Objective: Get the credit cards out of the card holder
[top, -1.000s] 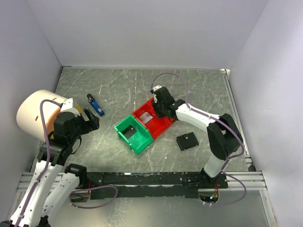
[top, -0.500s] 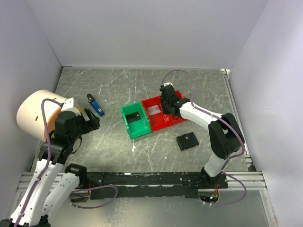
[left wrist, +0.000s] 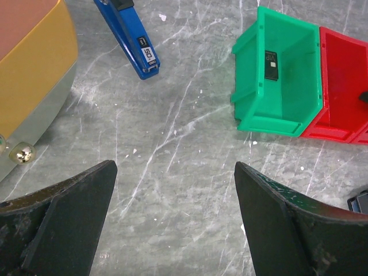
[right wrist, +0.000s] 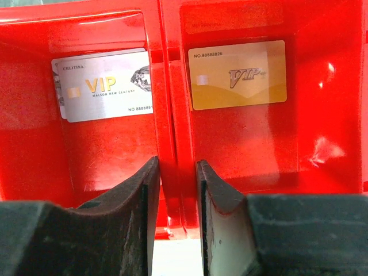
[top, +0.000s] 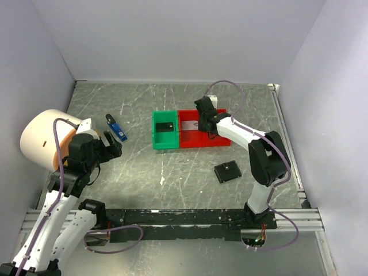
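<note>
Now | gold card [right wrist: 238,75] 1, black card [left wrist: 271,63] 1, silver cards [right wrist: 106,86] unclear | right gripper [right wrist: 176,167] clamps red bin [right wrist: 167,69] | left gripper [left wrist: 175,167] agape

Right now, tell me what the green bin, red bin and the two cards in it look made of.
Green bin and red bin: moulded plastic, glossy, with sheen on the walls. Silver card and gold card: likely thin plastic, metallic-look print.

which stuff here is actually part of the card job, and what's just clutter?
Job: card holder; silver card and gold card, in the red bins; black card, in the green bin.
Lying about: blue stick; pale cylinder by the left arm.
</note>
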